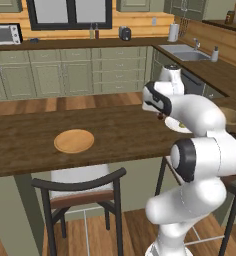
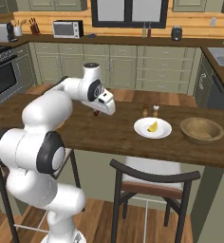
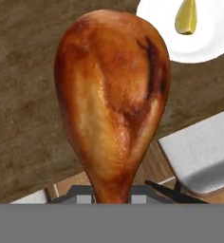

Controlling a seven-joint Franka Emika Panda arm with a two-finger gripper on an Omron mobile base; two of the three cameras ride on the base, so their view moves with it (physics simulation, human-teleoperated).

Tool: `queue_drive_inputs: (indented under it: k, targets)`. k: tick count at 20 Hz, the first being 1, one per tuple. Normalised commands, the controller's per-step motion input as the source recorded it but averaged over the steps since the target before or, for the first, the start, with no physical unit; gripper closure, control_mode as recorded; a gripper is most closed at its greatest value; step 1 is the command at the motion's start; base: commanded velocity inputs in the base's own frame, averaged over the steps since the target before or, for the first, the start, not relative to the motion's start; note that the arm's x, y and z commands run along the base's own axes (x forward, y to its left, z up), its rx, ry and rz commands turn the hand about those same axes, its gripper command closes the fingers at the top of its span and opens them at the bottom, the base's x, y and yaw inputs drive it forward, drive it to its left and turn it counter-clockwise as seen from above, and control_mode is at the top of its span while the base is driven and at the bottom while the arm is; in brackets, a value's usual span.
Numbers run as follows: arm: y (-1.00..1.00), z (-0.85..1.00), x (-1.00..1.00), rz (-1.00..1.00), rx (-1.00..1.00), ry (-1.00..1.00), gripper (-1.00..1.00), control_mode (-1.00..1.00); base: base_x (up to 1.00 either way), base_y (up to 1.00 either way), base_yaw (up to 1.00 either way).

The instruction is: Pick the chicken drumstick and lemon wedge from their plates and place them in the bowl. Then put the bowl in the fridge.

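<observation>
Gripper is pinching the drumstick by its thin bone end, carrying it raised above the counter, at frame centre in the hand view, probably heading for the bowl at right. Lemon is lying on the white plate just left of the bowl; the wooden plate is sitting bare. Green cabinets are lining the far wall.

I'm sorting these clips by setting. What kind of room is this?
A rendered home kitchen, it seems: green cabinets along the wall, a sink in the corner counter, and a toaster oven beside the window.
</observation>
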Motion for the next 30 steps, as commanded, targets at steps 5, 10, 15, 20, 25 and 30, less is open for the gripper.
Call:
queue_drive_inputs:
  k: [5, 10, 15, 20, 25, 30]
  targets:
    - [-1.00, -0.02, -0.08, 0.00, -0.05, 0.00, 1.00, -1.00, 0.00, 0.00, 0.00]
    - [-1.00, 0.00, 0.00, 0.00, -0.03, 0.00, 1.00, -1.00, 0.00, 0.00, 0.00]
    - [-1.00, -0.01, 0.00, 0.00, -0.02, 0.00, 1.00, -1.00, 0.00, 0.00, 0.00]
    - [-0.93, -0.07, 0.00, 0.00, -0.01, 0.01, 1.00, -1.00, 0.00, 0.00, 0.00]
    - [-0.62, 0.00, 0.00, 0.00, 0.00, 0.00, 1.00, -1.00, 0.00, 0.00, 0.00]
    - [-0.13, 0.00, -0.05, 0.00, 0.00, 0.00, 1.00, -1.00, 0.00, 0.00, 0.00]
